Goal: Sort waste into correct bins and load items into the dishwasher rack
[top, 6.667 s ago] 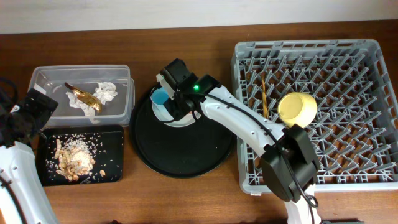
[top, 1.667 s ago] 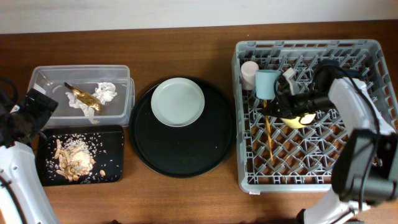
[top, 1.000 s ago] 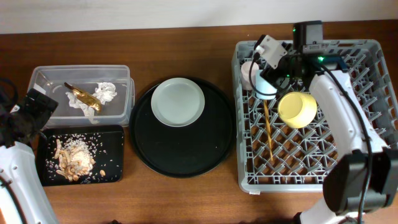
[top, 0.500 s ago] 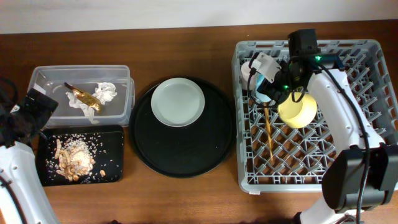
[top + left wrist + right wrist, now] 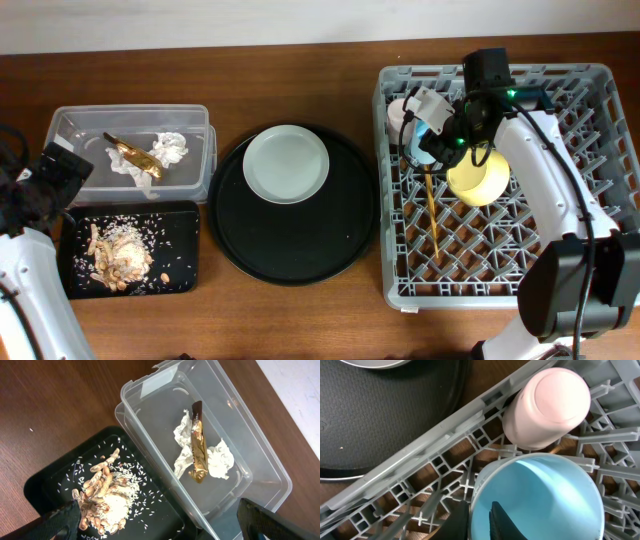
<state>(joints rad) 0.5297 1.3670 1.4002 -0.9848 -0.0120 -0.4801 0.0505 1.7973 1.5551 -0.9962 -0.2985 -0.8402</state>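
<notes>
right end effector [image 5: 477,512] pinching rim of light-blue cup [image 5: 540,495] | cup at 10 o'clock corner of dishwasher rack [image 5: 590,250], pink cup [image 5: 547,405] just beside at its 11 | left end effector [image 5: 162,520] spread | risk: released off-peg, cup may topple or nudge pink cup

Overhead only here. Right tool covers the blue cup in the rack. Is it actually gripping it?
Observer: Yes. The right wrist view shows the right tool pinching the blue cup by its wall, one finger inside and one outside.
Operator: Which way is the cup's mouth?
Observer: It opens toward the wrist camera, and the inside is empty.
Operator: Left tool state?
Observer: The left tool is open wide and holds nothing. It hangs over the clear tub and black tray.
</notes>
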